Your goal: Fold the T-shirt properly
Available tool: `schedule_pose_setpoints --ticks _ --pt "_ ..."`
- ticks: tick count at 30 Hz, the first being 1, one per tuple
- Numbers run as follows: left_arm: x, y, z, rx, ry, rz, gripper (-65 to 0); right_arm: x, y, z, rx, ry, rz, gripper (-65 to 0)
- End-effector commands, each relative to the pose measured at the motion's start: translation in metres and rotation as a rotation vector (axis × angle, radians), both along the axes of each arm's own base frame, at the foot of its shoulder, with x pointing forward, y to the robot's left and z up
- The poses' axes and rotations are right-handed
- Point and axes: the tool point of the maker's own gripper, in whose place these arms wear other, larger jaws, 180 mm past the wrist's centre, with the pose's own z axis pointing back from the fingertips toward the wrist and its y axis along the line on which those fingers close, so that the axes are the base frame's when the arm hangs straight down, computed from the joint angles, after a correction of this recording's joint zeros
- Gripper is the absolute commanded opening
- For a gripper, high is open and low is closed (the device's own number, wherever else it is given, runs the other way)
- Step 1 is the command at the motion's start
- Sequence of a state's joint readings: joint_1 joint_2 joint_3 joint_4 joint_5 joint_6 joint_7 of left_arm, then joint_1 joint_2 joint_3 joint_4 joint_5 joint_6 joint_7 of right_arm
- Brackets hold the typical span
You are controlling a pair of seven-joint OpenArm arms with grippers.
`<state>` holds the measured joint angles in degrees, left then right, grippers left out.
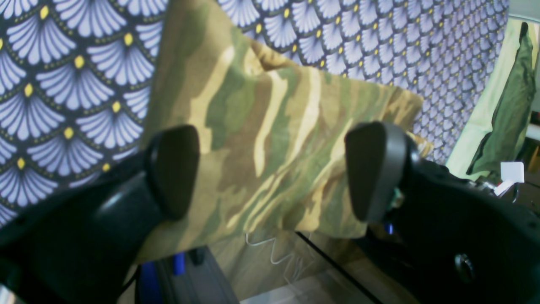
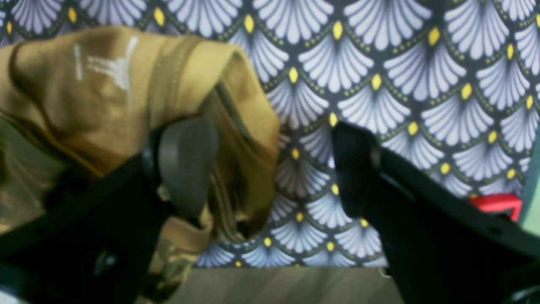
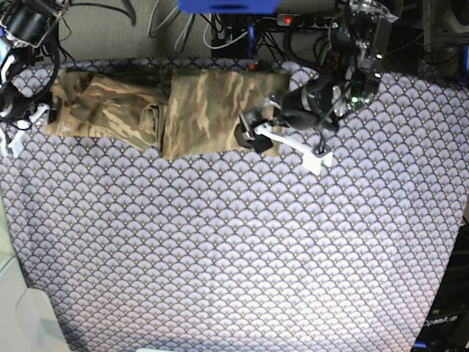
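Base view: camouflage-print cloth T-shirt (image 3: 176, 108) lies along the far edge of the purple-grey fan-scale tablecloth (image 3: 234, 249); both the left gripper (image 3: 253, 136) and the right gripper (image 2: 274, 169) gape, holding nothing.

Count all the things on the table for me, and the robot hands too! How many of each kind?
T-shirt: 1
Tablecloth: 1
Robot grippers: 2, the left gripper and the right gripper, both open
Total: 4
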<state>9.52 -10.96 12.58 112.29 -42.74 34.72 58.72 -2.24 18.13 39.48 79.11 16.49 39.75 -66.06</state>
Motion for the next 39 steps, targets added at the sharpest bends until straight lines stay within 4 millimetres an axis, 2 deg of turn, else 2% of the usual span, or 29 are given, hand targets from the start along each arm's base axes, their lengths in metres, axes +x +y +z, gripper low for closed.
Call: schedule_pose_setpoints --ticks 1,11,19,28,36,39 --pt "0.005 -0.003 0.009 -0.02 -0.025 -0.004 -12.2 0.002 -0.001 0.004 -0.002 -0.011 0.006 -19.0" --pt "0.005 -0.003 0.009 -0.02 -0.025 -0.004 -12.2 -0.009 0.025 -0.011 0.06 0.049 0.004 -19.0" --pt "0.005 -0.003 0.01 -0.02 -0.027 -0.004 -12.2 -0.013 0.036 -0.018 0.089 0.081 0.003 -19.4" --pt "0.005 -0.007 0.01 -0.031 -0.025 -0.002 -12.2 -0.012 0.035 -0.017 0.088 0.078 0.003 -19.4" --pt "0.009 -0.007 0.013 -0.031 -0.034 -0.003 -12.2 -0.008 0.06 -0.009 0.26 -0.032 0.012 -19.6" --pt "0.009 -0.007 0.013 -0.031 -0.034 -0.003 -12.2 -0.015 0.063 -0.011 0.278 0.012 0.02 -19.5"
